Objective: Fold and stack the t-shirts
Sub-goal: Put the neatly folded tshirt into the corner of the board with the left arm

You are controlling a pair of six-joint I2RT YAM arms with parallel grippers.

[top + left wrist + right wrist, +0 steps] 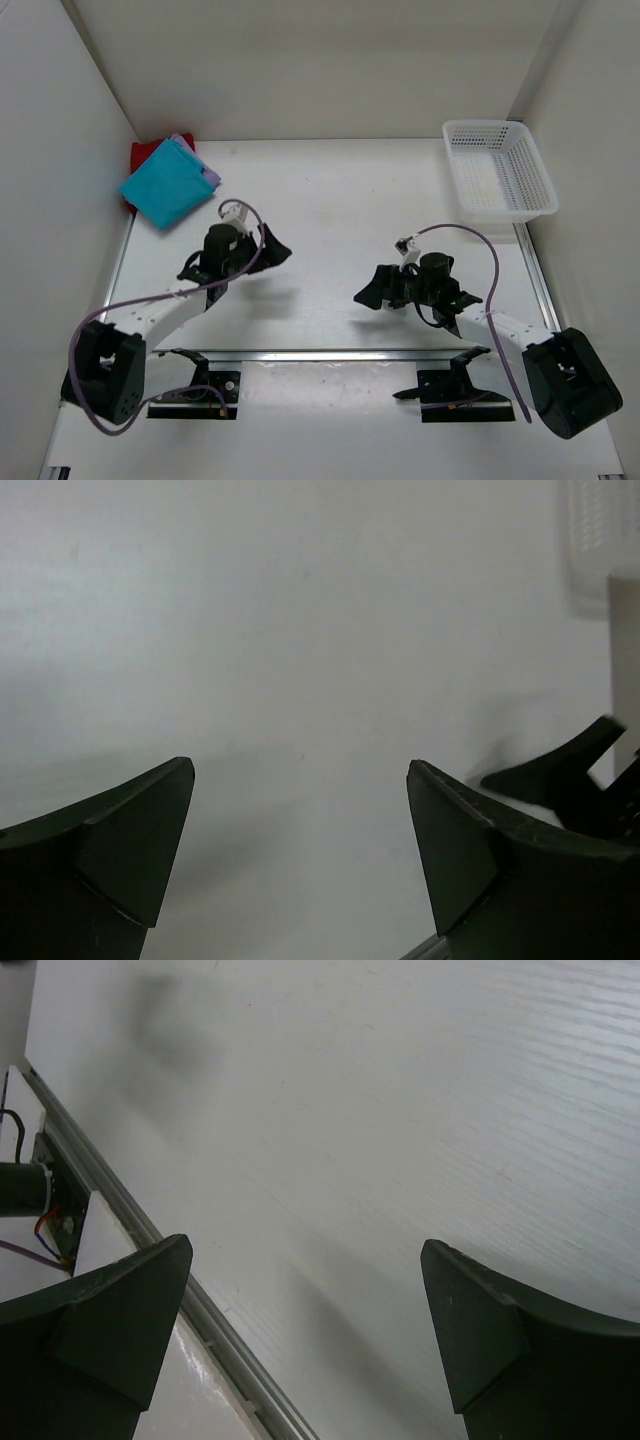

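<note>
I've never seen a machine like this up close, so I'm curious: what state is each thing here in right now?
teal shirt: folded, top of the stack.
lavender shirt: under the teal one, mostly hidden.
red shirt: bottom of the stack, mostly hidden.
white basket: upright, looks empty.
left tool: open, holding nothing.
right tool: open, holding nothing.

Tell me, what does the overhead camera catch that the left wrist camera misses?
Overhead only: the folded t-shirts stacked in the far left corner, teal on top, plus both whole arms. Left wrist only: a close-up of the open fingers of the left gripper. Both: the white basket and the white table.
</note>
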